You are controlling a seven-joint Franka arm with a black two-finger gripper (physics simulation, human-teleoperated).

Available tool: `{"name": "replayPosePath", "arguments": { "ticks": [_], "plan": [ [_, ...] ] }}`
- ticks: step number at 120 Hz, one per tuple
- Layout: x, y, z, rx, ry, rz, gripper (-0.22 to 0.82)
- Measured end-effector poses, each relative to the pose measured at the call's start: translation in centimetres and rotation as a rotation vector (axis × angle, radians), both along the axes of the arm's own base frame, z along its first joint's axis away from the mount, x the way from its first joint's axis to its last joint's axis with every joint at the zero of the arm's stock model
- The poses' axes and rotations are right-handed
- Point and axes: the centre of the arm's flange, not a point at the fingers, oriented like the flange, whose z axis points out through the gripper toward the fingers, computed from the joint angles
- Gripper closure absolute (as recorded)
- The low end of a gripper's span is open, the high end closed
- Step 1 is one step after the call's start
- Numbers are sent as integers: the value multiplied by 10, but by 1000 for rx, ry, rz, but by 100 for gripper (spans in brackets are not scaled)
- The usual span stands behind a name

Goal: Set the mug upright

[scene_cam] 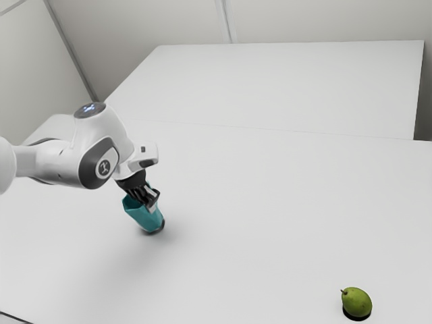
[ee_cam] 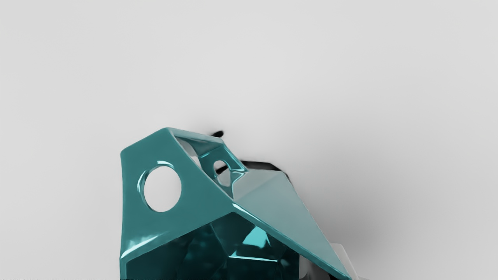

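A green pear [scene_cam: 356, 302] sits nearest, well apart from the faceted teal mug [scene_cam: 145, 219], toward the exterior view's right. The mug leans at the white table [scene_cam: 270, 196] — the gripper [scene_cam: 151, 200] pinches its wall. Beyond the mug rises a pale wall [scene_cam: 324, 20].

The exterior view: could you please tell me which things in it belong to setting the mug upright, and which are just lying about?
For the job:
- mug, tilted, its open end toward the upper left
- gripper, shut on the mug's wall

Just lying about:
- pear, apart from both
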Motion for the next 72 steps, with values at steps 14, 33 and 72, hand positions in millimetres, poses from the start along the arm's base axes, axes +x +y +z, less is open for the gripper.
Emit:
{"name": "replayPosePath", "arguments": {
  "ticks": [14, 33, 72],
  "plan": [
    [0, 0, -3, -1, 3, 13, 79],
    [1, -2, -7, -2, 10, 24, 79],
    [1, -3, -7, -8, 9, 39, 42]
  ]
}}
